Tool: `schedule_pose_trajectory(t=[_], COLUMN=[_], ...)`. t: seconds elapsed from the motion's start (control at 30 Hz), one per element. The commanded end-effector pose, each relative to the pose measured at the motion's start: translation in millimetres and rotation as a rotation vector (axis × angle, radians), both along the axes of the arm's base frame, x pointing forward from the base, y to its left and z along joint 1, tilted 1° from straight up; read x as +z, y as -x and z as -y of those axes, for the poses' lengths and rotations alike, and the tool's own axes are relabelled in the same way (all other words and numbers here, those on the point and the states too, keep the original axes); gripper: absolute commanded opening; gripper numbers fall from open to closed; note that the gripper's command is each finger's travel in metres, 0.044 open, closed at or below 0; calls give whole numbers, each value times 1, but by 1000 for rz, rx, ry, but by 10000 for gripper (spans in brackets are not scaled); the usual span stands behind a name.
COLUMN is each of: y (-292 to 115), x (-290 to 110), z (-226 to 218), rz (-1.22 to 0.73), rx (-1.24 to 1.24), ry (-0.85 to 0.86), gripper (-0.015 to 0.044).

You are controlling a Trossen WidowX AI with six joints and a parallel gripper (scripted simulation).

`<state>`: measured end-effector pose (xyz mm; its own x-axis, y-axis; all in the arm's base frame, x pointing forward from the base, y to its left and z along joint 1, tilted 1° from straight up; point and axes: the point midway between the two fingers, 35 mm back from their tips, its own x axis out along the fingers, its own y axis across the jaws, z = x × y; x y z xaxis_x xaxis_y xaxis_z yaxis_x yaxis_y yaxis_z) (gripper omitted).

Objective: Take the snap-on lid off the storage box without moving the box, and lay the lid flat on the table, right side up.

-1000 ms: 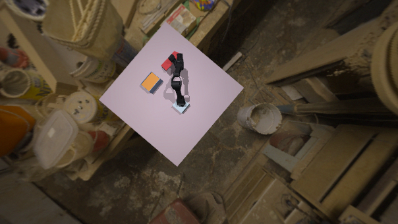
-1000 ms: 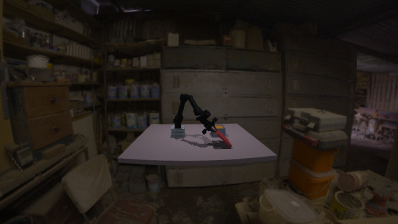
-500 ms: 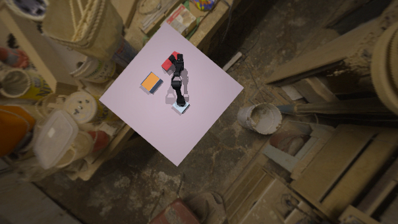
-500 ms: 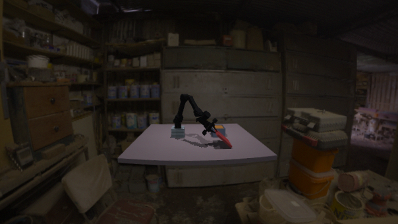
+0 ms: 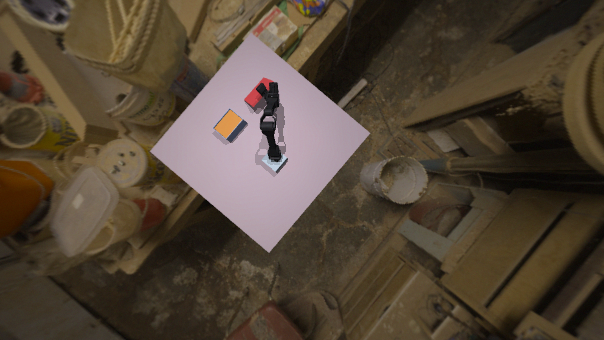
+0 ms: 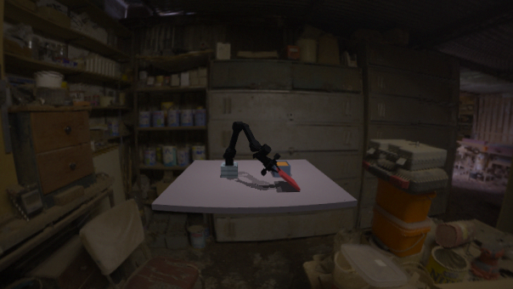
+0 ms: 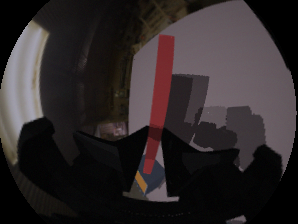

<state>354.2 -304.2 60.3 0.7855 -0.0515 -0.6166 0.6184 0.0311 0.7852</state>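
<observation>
The red lid [image 5: 254, 97] [image 6: 290, 180] [image 7: 164, 75] is off the box and steeply tilted. My gripper [image 5: 267, 90] [image 6: 275, 166] [image 7: 155, 129] is shut on its upper edge. The lid's lower edge is at or just above the table [image 5: 270, 215] [image 6: 204, 191] [image 7: 240, 60]; I cannot tell if it touches. The storage box [image 5: 236, 132] [image 6: 287, 169] [image 7: 155, 173] stands upright with dark blue-grey walls and orange showing at its top. In the top view it is down and left of the lid, apart from it. Which face of the lid is its top is not clear.
The arm's pale blue base block [image 5: 275, 167] [image 6: 229, 171] stands on the table, right of and below the box in the top view. The lid is near the table's upper left edge in that view. Shelves and clutter lie beyond the table.
</observation>
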Motion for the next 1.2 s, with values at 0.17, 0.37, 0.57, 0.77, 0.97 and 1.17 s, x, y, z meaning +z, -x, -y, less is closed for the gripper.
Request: schedule_pose_trajectory(t=[0.17,0.37,0.57,0.77,0.97,1.17], y=[0,0,0,0,0,0], x=[-11,-16,-20,-25,-30,-35], z=[-3,-3,-2,-2,-2,-2], rz=[-7,-7,-7,-7,-7,-7], rx=[7,7,7,7,7,7], ry=[-6,-6,-6,-6,-6,-6], gripper=[0,0,0,0,0,0])
